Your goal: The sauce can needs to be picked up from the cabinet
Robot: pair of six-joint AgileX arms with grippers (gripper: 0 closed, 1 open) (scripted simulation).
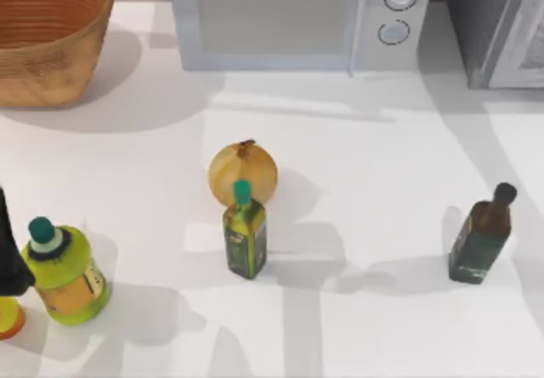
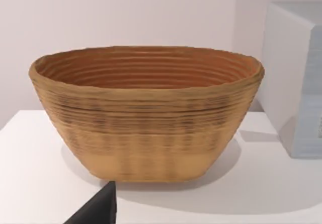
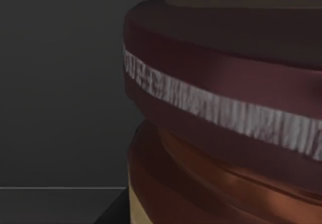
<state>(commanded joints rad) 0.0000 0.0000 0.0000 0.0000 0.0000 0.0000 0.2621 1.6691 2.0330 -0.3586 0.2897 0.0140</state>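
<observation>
Closing on the can (image 3: pixel 221 108) inside the cabinet (image 1: pixel 493 30), at one o'clock; tool state cannot be told; clamping is needed next.

White bench (image 1: pixel 382 140), matte and plain, spread beneath and ahead of left end effector (image 2: pixel 98 211). Pale pinkish-white wall (image 2: pixel 126 12) straight ahead of it, rising from bench's far edge. Faint vertical line in wall farther ahead, tone slightly cooler past it. White microwave (image 1: pixel 280 13) backed against wall along bench's rear. Light soft and diffuse, apparently from more than one direction: broad grey shadows overlapping on bench surface, brighter strips (image 1: pixel 280 106) between them. Shadow edges blurred throughout.
</observation>
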